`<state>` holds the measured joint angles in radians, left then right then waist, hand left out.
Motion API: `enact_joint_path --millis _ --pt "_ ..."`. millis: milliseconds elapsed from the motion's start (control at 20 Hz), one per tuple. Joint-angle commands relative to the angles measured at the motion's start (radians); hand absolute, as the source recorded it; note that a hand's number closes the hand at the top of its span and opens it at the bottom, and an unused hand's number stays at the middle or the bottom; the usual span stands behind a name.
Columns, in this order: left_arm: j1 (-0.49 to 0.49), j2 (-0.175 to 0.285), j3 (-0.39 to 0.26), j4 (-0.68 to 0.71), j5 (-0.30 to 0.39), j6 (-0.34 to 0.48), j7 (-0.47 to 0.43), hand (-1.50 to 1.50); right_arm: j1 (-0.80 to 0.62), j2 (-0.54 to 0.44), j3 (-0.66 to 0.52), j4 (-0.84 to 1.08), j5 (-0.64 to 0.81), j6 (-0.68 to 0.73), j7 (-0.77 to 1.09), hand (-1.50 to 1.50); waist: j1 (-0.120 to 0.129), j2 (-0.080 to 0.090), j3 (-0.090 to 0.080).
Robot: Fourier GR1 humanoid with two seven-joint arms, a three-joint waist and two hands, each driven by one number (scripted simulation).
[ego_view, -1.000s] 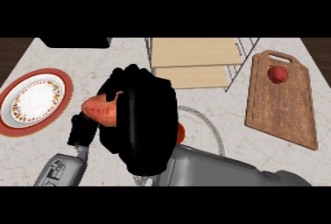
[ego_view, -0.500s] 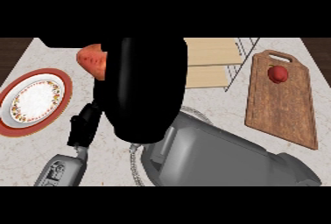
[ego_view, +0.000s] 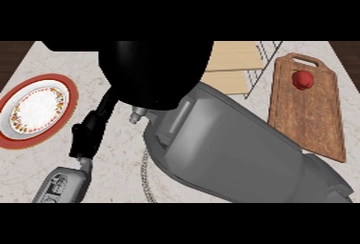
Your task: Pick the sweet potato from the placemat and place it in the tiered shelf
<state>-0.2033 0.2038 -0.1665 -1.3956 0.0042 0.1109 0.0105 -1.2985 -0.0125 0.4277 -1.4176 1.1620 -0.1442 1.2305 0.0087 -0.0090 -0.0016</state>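
Head view shows the right robot hand (ego_view: 151, 71) as a large black mass close under the camera, covering the left part of the tiered shelf (ego_view: 233, 58), a rack of pale wooden boards in a thin wire frame. Its grey forearm (ego_view: 232, 152) runs from it towards the robot. Only its back shows, so I cannot tell whether it is clenched, released or grasping anything.

The sweet potato shows nowhere. My guess is that it sits under that hand, over the shelf, but nothing confirms it. Nearer the robot than the shelf, a thin beaded line looks like the placemat (ego_view: 145, 177) edge, and no vegetable lies on the strip visible there.

The left robot hand (ego_view: 87, 138) hangs released, well left of the shelf and nearer the robot, above the pale speckled stone worktop (ego_view: 28, 167).

Just right of the shelf lies a brown wooden cutting board (ego_view: 309, 128) carrying a small round red fruit (ego_view: 302, 79). Far left of the shelf is a white round plate with a red rim (ego_view: 36, 112).

A sweet potato should be stiff, dense and fairly heavy for its bulk, with a dry skin that is not slippery and no fragility. The thick middle is the place to hold it, not the tapered ends. It may roll once set on a board.

No brand, label or writing can be read.
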Motion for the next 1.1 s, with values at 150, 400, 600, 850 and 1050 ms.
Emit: enact_joint_path --millis 150,400,600,850,1050 --pt "0.053 0.002 -0.005 -0.063 -0.005 -0.004 0.009 0.00 -0.060 0.012 -0.090 0.102 0.062 0.075 0.104 1.50 0.005 0.004 0.001" --pt "-0.045 -0.011 0.024 0.019 -0.006 -0.012 0.019 0.00 -0.107 0.012 -0.149 0.199 0.089 0.067 0.011 1.50 -0.002 0.010 0.001" --pt "0.016 -0.031 -0.004 0.007 -0.035 0.002 -0.017 0.00 -0.064 0.012 -0.131 0.239 0.149 0.036 -0.005 1.50 -0.002 0.009 0.001" --pt "-0.012 0.000 0.037 -0.011 -0.023 -0.028 0.001 0.00 -0.076 -0.002 -0.186 0.404 0.190 -0.069 -0.212 1.50 0.007 0.012 0.001" --pt "-0.001 -0.042 0.010 -0.005 -0.048 -0.005 -0.003 0.00 -0.076 0.012 -0.227 0.457 0.225 -0.128 -0.152 1.50 0.007 0.012 0.001"
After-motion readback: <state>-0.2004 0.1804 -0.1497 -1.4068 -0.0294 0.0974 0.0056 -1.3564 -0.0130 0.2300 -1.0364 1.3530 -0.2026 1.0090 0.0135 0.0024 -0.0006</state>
